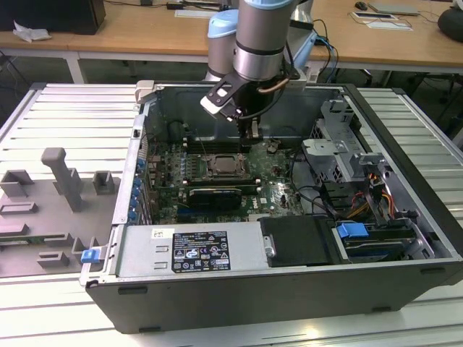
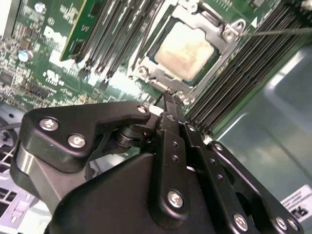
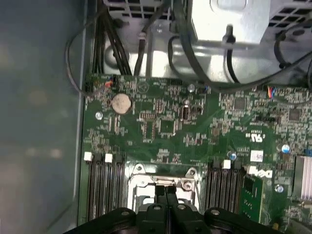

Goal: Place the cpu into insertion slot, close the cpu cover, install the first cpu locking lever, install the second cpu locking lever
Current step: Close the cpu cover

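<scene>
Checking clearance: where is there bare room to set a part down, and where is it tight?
Free: slatted table beyond the grey fixture at the exterior view's left, and beside the case at its right. Crowded: around the cpu, between memory slots, black card and the gripper.

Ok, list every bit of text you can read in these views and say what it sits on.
Nothing can be quoted reliably.
White label on the power supply housing: print too small.
Motherboard white markings: blurred.
White sticker on the case wall: cut off, unreadable.
</scene>
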Controlling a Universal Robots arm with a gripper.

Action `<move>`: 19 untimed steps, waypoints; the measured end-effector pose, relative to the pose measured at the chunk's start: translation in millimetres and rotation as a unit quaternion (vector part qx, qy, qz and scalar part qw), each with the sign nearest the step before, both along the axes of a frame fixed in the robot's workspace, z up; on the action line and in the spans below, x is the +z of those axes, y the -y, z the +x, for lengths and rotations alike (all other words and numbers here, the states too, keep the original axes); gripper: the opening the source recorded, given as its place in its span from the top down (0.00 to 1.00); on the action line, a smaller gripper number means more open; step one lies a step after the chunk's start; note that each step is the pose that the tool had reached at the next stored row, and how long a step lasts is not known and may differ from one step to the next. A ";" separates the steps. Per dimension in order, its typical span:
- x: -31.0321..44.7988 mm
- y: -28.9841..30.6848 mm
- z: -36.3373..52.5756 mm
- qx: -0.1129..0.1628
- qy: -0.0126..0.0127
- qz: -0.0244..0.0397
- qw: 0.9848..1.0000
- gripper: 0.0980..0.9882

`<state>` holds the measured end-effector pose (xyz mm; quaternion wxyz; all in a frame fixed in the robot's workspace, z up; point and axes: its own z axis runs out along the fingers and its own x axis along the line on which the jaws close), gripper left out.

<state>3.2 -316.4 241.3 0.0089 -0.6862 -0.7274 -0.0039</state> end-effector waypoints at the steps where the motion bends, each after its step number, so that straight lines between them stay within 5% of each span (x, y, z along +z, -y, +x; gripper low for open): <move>1: -1.1 0.0 -1.9 0.000 0.000 0.000 1.000 0.99; 19: -9.3 0.0 -28.8 0.000 0.000 0.000 1.000 0.99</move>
